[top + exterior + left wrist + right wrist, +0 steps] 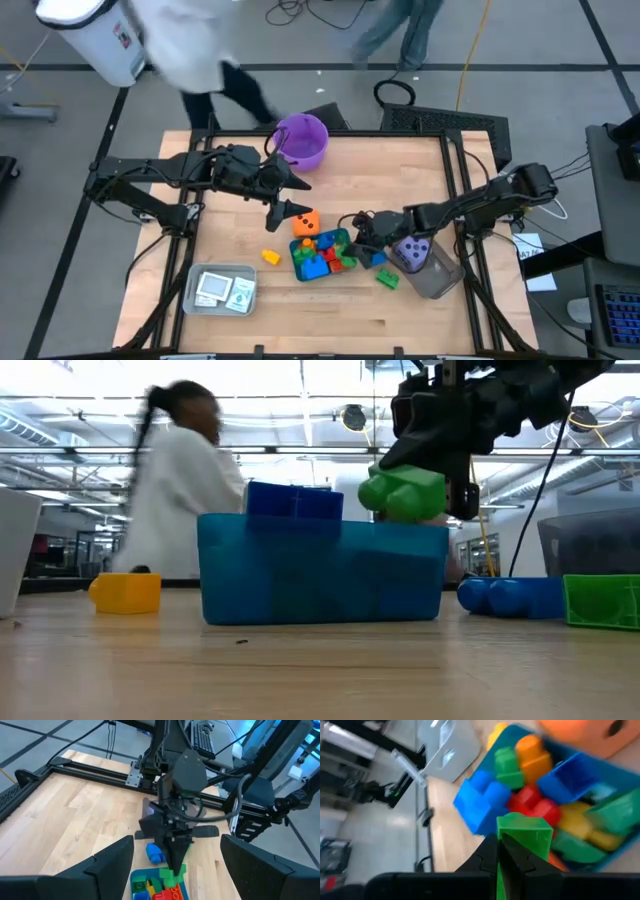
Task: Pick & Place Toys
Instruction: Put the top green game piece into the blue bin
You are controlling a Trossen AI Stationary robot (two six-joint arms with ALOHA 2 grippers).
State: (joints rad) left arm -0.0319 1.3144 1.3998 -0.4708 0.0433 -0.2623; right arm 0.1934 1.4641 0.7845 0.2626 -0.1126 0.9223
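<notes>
The right gripper (499, 851), clenched on a green brick (524, 834), hangs just above the well-filled teal tray (320, 575), while yellow (270, 256), blue (510, 598) and green (387, 279) bricks lie outside it, and the left gripper (283, 196) waits open.

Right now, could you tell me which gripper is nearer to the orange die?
Right. The left gripper, fingers open, hovers high above the orange die. The right gripper, shut on a green brick, is nearer, over the teal tray.
</notes>
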